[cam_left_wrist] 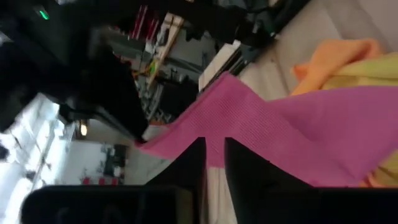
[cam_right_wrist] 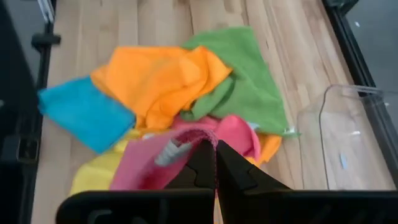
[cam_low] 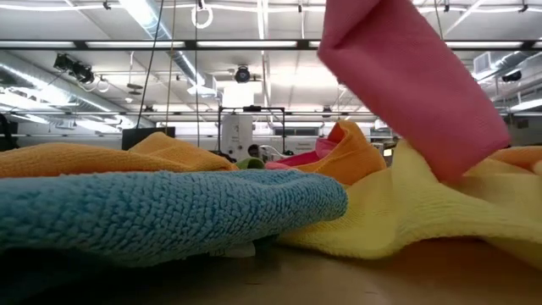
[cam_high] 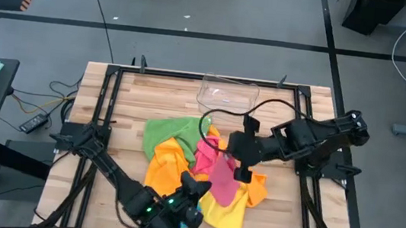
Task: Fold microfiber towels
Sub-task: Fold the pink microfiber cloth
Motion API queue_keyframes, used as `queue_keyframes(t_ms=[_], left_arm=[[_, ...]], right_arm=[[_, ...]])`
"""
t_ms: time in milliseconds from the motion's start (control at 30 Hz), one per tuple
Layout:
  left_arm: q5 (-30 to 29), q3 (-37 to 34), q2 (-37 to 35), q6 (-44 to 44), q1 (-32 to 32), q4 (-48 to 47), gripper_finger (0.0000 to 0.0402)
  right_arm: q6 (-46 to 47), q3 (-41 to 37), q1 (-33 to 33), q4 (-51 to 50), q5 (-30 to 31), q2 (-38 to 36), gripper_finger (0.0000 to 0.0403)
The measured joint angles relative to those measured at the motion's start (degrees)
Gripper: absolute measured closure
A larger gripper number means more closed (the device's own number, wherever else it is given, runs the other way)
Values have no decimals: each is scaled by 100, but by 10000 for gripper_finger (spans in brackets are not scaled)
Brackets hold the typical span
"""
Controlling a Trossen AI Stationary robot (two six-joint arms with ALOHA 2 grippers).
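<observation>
A heap of microfiber towels lies mid-table: green (cam_high: 164, 133), orange (cam_high: 167, 164), yellow (cam_high: 227, 209) and blue (cam_right_wrist: 84, 112). A pink towel (cam_high: 220, 179) is raised above the heap between my two grippers. My left gripper (cam_high: 196, 184) is at its near end, slightly open. My right gripper (cam_high: 242, 174) is at its far right end, shut on it. In the low view the pink towel (cam_low: 406, 76) hangs down from above, with its lower end on the yellow towel (cam_low: 406, 212). My left gripper has its two fingers slightly parted before the pink towel (cam_left_wrist: 214, 142), coming nearly level from the table's near side. The cloth spreads away from the fingers, raised off the heap. My right gripper pinches the pink towel's edge (cam_right_wrist: 208, 135) between its shut fingers (cam_right_wrist: 233, 168), beside a white label (cam_right_wrist: 169, 153), slanting down from the far right. The cloth hangs below the fingers toward the heap.
A clear plastic tray (cam_high: 227, 94) stands at the table's far edge, beyond the heap. Bare wood shows to the left and right of the towels. Black frame rails (cam_high: 109, 96) run along the table's sides.
</observation>
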Motion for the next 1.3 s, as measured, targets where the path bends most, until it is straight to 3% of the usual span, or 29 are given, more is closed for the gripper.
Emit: queue_keyframes(t_ms=[433,733,1300], left_arm=[[541,-1,329,421,353,561,229],[526,-2,449,306,610,589,210],[557,-2,465,-2764,292,-2378,251]], right_arm=[[31,0,-40,612,202,2,399],[91,0,-37,767,274,2,399],[414,4,611,699,291,-254,399]])
